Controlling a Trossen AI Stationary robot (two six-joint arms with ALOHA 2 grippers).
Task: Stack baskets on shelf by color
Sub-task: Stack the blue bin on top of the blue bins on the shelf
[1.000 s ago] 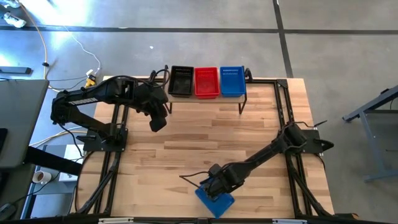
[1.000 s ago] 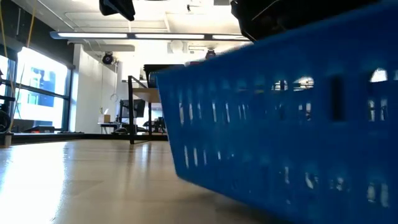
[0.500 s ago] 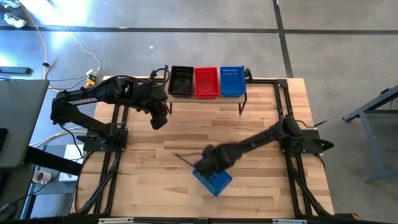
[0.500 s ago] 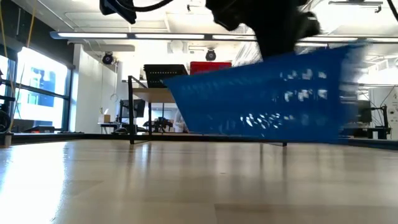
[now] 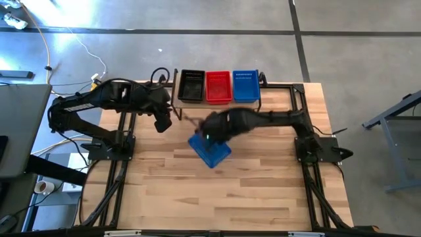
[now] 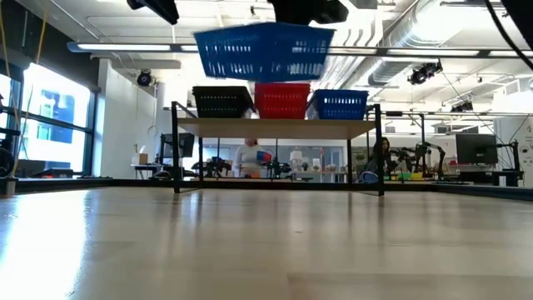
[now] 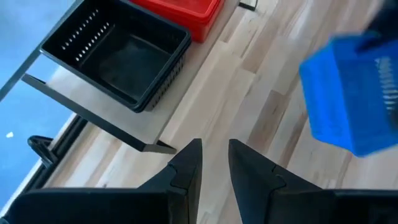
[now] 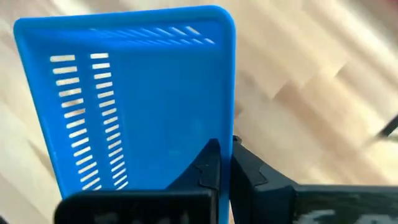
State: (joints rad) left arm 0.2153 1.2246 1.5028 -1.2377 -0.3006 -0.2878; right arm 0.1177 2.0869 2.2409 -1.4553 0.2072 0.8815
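The shelf (image 5: 217, 105) stands at the table's far edge with a black basket (image 5: 191, 85), a red basket (image 5: 218, 87) and a blue basket (image 5: 245, 85) side by side on its plank (image 6: 279, 126). My right gripper (image 5: 214, 129) is shut on another blue basket (image 5: 210, 151), held in the air in front of the shelf and above plank height in the low view (image 6: 262, 50). My left gripper (image 5: 162, 122) hovers near the shelf's left end, its fingers a narrow gap apart (image 7: 215, 158) and empty. The black basket also shows in the left wrist view (image 7: 118, 56). My right gripper pinches one side wall of the blue basket at its rim (image 8: 227, 127), one finger (image 8: 210, 163) inside the basket and one (image 8: 247, 169) outside. The fingers come from above. The basket hangs below them, opening up, about level and clear of the table and shelf.
The bare wooden tabletop (image 5: 217, 191) spreads out toward the near edge. Black frame rails (image 5: 118, 171) run along both sides of the table. In the room behind the shelf a person (image 6: 247, 158) sits at a distance.
My right gripper has carried the blue basket from near the table's near edge toward the far edge and the shelf, and up. The basket has gone from just above the tabletop to above the height of the shelf's baskets.
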